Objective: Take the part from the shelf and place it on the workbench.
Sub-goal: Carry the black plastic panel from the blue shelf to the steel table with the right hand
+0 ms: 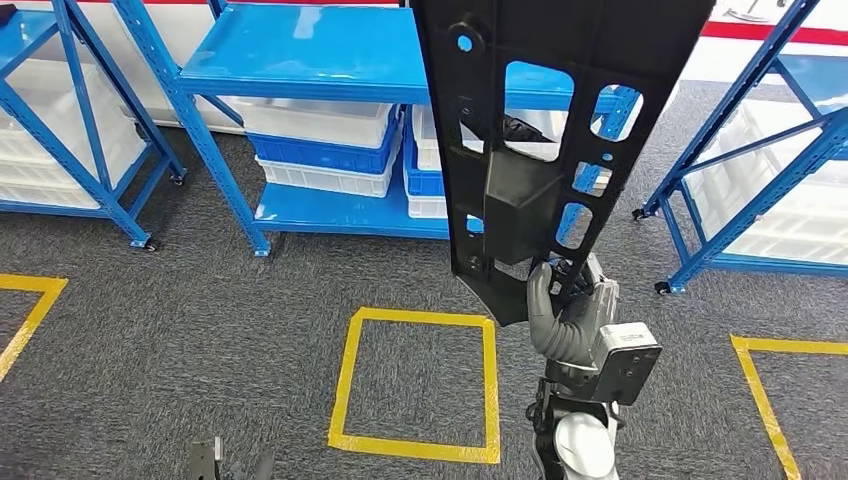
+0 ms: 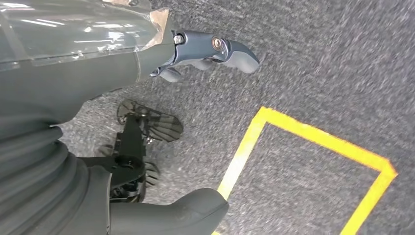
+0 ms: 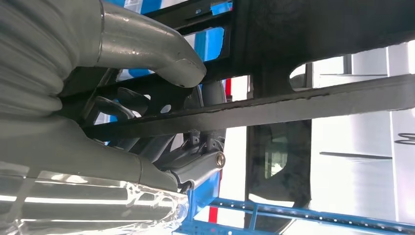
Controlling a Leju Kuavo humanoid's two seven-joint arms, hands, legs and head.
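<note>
One long black part (image 1: 560,120), judged stiff, light and top-heavy, is gripped upright at its lower end by the right hand (image 1: 570,305); the left hand (image 2: 147,98) hangs empty, fingers apart.

Black part (image 1: 560,120); blue shelf (image 1: 300,60); yellow tape square (image 1: 420,380); grey speckled carpet (image 1: 150,340).

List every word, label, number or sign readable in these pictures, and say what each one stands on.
No text can be read in any view.
The long black plastic part with cut-out holes, held by the right hand, carries no readable marking.
The white plastic crates on the blue metal shelf show no labels.
The yellow tape square on the grey carpet is a floor marking without letters.
Dark marks at the edge of the right wrist view are cut off and unreadable.
</note>
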